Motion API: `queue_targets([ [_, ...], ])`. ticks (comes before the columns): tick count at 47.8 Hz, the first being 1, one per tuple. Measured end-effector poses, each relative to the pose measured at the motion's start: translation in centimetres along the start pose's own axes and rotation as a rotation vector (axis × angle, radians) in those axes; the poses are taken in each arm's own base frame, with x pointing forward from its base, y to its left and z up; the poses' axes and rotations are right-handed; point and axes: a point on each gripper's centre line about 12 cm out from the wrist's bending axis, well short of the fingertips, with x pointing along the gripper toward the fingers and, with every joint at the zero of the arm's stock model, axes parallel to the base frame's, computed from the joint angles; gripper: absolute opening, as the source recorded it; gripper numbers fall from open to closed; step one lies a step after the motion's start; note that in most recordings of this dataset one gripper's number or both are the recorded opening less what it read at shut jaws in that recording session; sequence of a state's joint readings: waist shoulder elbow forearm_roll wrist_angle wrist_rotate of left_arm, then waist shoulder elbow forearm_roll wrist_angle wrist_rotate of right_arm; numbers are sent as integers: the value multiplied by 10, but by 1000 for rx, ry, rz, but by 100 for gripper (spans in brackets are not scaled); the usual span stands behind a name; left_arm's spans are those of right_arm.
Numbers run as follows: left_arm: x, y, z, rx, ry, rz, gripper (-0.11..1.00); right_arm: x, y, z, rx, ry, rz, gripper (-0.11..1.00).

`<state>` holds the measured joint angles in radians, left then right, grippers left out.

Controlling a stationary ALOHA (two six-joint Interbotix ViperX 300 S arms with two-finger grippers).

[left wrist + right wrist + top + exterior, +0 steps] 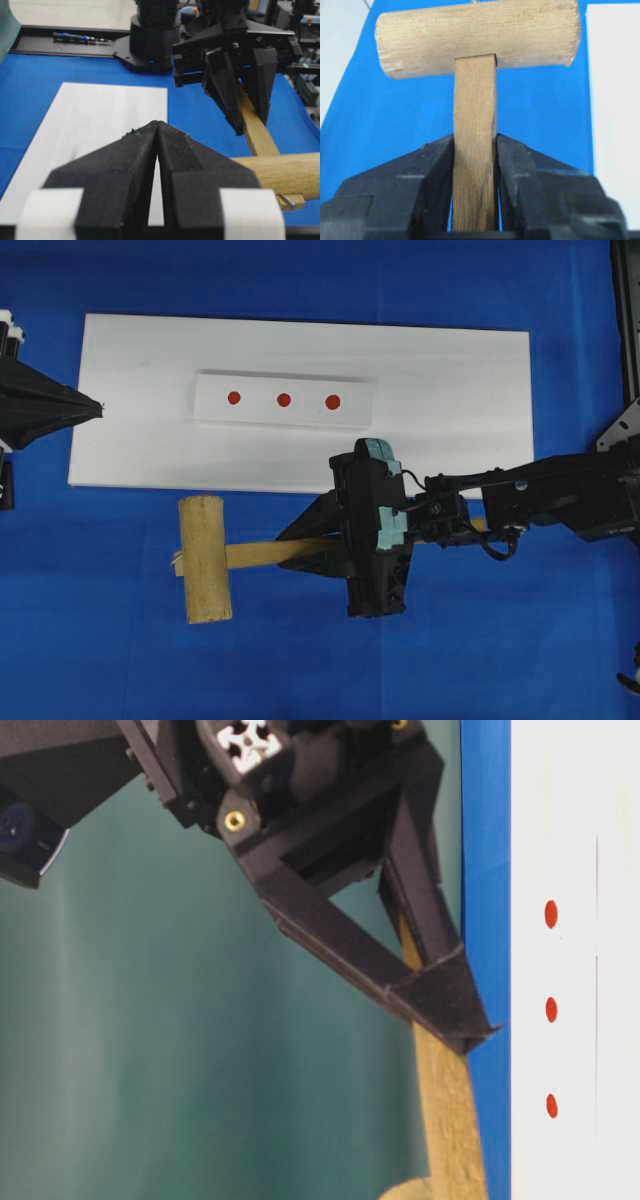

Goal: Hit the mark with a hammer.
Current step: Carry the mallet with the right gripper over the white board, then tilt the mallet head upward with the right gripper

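Right end effector (475, 165) clamping hammer (475, 75) handle

A blue cloth (100, 640) covers the table under even light.

Light-wood hammer (205, 558), blue cloth (100, 640)

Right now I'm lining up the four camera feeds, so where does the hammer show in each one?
Overhead: hammer lower left, below the white board.
Table-level: handle along the bottom, beside the board.
Left wrist: head at the right edge.
Right wrist: centre, handle clamped in the right gripper.
Shared landmark: the white board.
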<state>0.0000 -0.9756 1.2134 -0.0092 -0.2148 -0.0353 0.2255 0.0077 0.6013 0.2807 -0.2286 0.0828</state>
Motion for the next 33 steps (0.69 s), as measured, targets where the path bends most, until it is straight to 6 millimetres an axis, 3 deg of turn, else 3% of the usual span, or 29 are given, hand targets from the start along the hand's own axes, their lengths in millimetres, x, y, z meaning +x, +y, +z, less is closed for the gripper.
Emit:
queue_targets([
  [7,0,0,0,-2,-2,0,0,-3,-23,4,-16,-10,-51,10],
  [20,0,0,0,-2,0,0,0,-23,-77,30,-93,-67,-178,10],
  [33,0,0,0,-12,0,0,0,-33,-102,40,-162,-83,-242,10],
])
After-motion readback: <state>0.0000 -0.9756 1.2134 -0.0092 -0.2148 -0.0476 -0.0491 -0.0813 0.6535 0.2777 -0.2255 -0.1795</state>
